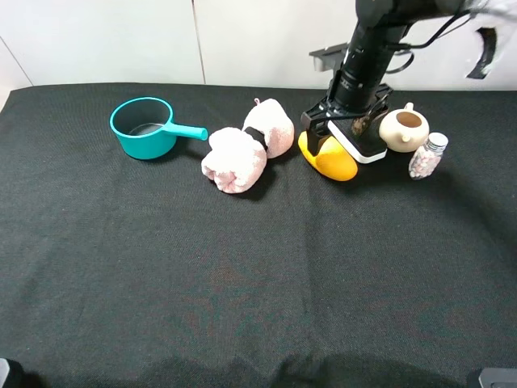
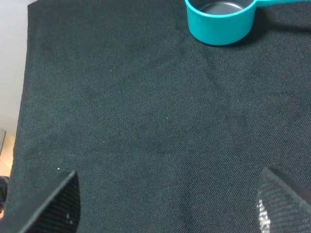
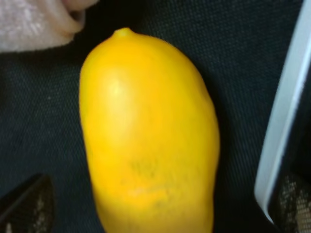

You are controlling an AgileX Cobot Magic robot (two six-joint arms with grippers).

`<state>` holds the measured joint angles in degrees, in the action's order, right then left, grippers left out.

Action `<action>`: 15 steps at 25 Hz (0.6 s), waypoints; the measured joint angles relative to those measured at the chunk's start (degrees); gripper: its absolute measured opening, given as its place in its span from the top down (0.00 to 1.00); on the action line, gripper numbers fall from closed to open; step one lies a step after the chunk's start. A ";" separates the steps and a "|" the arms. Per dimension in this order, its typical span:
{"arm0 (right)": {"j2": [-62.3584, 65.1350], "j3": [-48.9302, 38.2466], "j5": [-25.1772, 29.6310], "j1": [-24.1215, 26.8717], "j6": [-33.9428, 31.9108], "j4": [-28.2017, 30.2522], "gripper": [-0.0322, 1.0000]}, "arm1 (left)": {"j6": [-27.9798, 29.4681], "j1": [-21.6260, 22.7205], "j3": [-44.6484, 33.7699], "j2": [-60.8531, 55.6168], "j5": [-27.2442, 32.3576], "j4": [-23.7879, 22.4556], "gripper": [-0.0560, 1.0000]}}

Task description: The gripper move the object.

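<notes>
End effector (image 1: 327, 137) straddles mango (image 1: 327, 156), fingers spread.

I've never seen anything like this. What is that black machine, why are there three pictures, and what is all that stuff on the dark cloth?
It is a robot with two arms. One picture comes from a camera high above; the others from a camera on each wrist. The right gripper is down over a yellow mango, its fingers open on either side, not yet holding it. The left gripper is open over bare cloth. Also on the table: a teal pot, two pink plush rolls, a small teapot and a little jar.
</notes>
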<state>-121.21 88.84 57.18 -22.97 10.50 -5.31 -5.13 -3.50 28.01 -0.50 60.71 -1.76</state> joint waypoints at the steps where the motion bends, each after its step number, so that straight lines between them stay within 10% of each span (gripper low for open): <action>1: 0.74 0.00 0.53 0.00 -0.19 0.59 0.30 | 0.00 0.00 0.00 0.00 0.00 0.00 0.19; 15: 13.76 0.00 10.36 5.98 -1.61 4.26 0.30 | 0.00 0.00 0.00 0.00 0.00 0.00 0.19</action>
<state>-107.45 88.84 67.53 -16.99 8.90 -1.05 -5.13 -3.50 28.01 -0.50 60.71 -1.76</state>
